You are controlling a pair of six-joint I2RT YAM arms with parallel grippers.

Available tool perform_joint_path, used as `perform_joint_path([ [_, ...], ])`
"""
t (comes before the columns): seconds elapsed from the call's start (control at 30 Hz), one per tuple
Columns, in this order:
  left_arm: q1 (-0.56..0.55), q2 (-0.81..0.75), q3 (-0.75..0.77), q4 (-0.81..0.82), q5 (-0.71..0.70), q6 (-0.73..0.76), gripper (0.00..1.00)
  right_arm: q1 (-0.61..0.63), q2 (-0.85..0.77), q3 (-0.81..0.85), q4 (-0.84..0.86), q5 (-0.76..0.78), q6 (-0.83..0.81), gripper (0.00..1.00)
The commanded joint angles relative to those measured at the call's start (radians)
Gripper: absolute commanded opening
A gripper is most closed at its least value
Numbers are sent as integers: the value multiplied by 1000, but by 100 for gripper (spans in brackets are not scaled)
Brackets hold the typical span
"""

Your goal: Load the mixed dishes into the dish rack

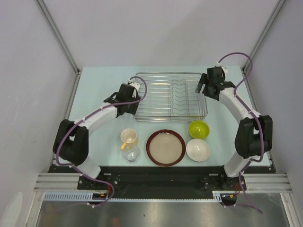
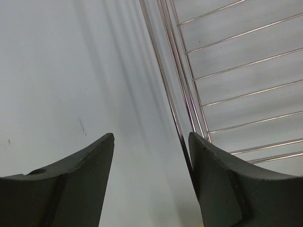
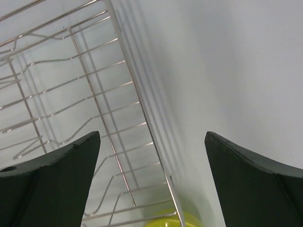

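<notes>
The silver wire dish rack (image 1: 170, 94) stands at the back middle of the table with no dishes in it. In front of it lie the cream-yellow mug (image 1: 129, 136), the clear glass (image 1: 130, 152), the beige plate (image 1: 165, 145) resting in the dark red-brown dish (image 1: 150, 147), the lime-green bowl (image 1: 199, 128) and the white bowl (image 1: 198, 150). My left gripper (image 1: 136, 94) is open at the rack's left side; the rim wire (image 2: 165, 90) runs between its fingers. My right gripper (image 1: 202, 87) is open at the rack's right side, astride the rim (image 3: 127, 71), with the lime-green bowl (image 3: 161, 220) below.
Pale walls and metal posts enclose the table on three sides. The table's black front edge (image 1: 156, 172) lies just behind the arm bases. Both arms curve around the outside of the row of dishes.
</notes>
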Motion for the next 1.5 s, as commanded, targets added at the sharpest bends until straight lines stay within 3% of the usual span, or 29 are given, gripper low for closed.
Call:
perform_joint_path([
  [0.0, 19, -63, -89, -90, -15, 51, 70, -16, 115, 125, -3, -59, 5, 96],
  [0.2, 19, -110, -137, -77, -24, 51, 70, 10, 284, 259, -73, -110, -3, 78],
  [0.4, 37, -118, -148, -57, -50, 73, 70, 36, 341, 346, -86, -137, -21, 61],
  [0.5, 64, -107, -137, -47, -50, 79, 70, 56, 333, 353, -83, -142, -24, 59],
  [0.57, 87, -103, -129, -41, -55, 87, 70, 66, 321, 354, -84, -139, -27, 60],
  [0.67, 112, -109, -108, -46, -40, 88, 70, 81, 301, 351, -92, -130, -29, 71],
  [0.9, 112, -164, -108, -93, 3, 67, 70, 82, 304, 382, -107, -133, -49, 77],
  [1.0, 112, -193, -99, -98, -7, 77, 77, 89, 310, 418, -130, -122, -52, 79],
  [1.07, 114, -210, -62, -122, -12, 82, 92, 98, 295, 426, -136, -93, -58, 81],
  [1.1, 114, -225, -42, -133, -9, 84, 100, 101, 266, 428, -138, -82, -60, 84],
  [1.37, 112, -348, 180, -300, 87, 116, 100, 159, 27, 373, -184, -45, -67, 89],
  [1.47, 112, -455, 126, -372, 201, 177, 100, 184, -122, 229, -190, -57, -31, 88],
])
